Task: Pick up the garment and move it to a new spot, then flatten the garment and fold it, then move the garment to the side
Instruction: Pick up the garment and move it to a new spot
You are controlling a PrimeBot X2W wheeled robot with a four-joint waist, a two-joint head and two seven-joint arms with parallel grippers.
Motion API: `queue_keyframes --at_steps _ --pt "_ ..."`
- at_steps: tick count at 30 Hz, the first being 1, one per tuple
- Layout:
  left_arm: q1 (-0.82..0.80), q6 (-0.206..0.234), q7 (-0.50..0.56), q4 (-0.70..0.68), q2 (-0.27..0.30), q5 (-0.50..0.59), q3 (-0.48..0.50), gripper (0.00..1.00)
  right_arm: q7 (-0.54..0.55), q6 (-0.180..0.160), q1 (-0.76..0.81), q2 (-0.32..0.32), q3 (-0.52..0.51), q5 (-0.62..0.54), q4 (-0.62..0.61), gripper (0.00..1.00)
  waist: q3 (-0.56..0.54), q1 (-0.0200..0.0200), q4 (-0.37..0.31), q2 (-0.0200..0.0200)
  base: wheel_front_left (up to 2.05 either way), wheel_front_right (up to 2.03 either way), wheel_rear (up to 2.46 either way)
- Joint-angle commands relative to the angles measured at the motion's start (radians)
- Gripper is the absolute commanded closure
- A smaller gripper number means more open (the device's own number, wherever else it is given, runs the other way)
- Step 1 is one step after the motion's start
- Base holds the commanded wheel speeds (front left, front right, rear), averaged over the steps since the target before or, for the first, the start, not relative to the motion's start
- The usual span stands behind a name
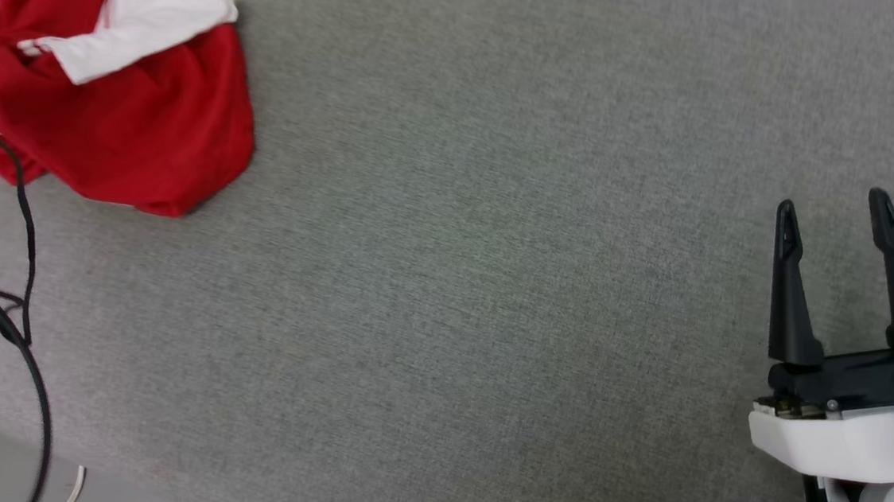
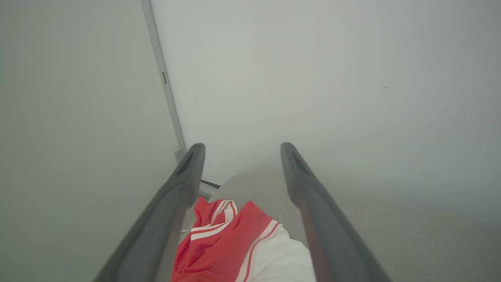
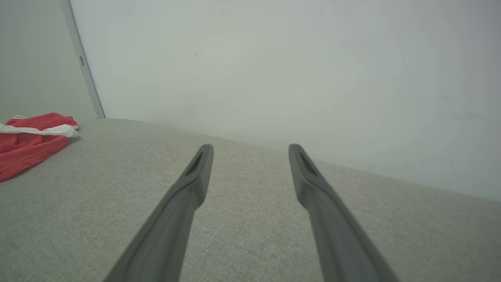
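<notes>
L hand (image 2: 239, 147) wide; garment (image 2: 225, 244) part-hidden

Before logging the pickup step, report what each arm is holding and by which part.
Nothing is held. Both pairs of jaws stand open; the garment lies crumpled on the grey surface, below the left jaws, ungripped.

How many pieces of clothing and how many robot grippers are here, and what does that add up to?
Clothing: 1, the red and white garment, crumpled on the grey surface
Grippers: 2, the left gripper above the garment and the right gripper off to the side, both open
Total: 3
</notes>
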Motion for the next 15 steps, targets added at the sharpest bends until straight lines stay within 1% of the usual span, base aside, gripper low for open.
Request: queue_keyframes --at_steps 1,2,4,8,10,11,13,15 --pt "-0.029 0.001 0.036 0.015 0.017 -0.037 -0.022 0.0 -0.002 -0.001 -0.019 0.001 -0.003 -0.009 -0.013 0.0 0.041 -0.0002 -0.02 0.0 0.0 0.0 0.0" --pt "-0.053 0.001 0.063 0.028 0.041 -0.069 -0.035 0.0 -0.002 -0.001 -0.02 0.001 -0.004 -0.014 -0.02 0.0 0.051 -0.0002 -0.022 0.0 0.0 0.0 0.0" --pt "-0.083 0.001 0.153 0.071 0.076 -0.143 -0.065 0.0 -0.002 -0.001 -0.026 0.001 -0.005 -0.023 -0.033 0.0 0.068 -0.0002 -0.026 0.0 0.0 0.0 0.0" --pt "-0.143 0.0 0.387 0.148 0.141 -0.278 -0.122 0.0 -0.002 -0.001 -0.038 0.001 -0.009 -0.034 -0.056 0.0 0.094 -0.0002 -0.033 0.0 0.0 0.0 0.0" --pt "-0.155 0.0 0.491 0.179 0.175 -0.316 -0.147 0.0 -0.002 -0.001 -0.041 0.001 -0.009 -0.038 -0.064 0.0 0.106 -0.0002 -0.036 0.0 0.0 0.0 0.0" --pt "-0.158 0.0 0.54 0.194 0.187 -0.333 -0.161 0.0 -0.002 -0.001 -0.045 0.0 -0.009 -0.041 -0.07 0.0 0.112 -0.0002 -0.038 0.0 0.0 0.0 0.0" --pt "-0.168 0.0 0.644 0.214 0.186 -0.394 -0.179 0.0 -0.002 -0.001 -0.05 -0.002 -0.01 -0.044 -0.078 0.0 0.123 -0.0002 -0.041 0.0 0.0 0.0 0.0" --pt "-0.171 0.0 0.717 0.236 0.213 -0.426 -0.184 0.0 -0.002 -0.001 -0.052 -0.002 -0.011 -0.045 -0.085 0.0 0.135 -0.0002 -0.045 0.0 0.0 0.0 0.0"
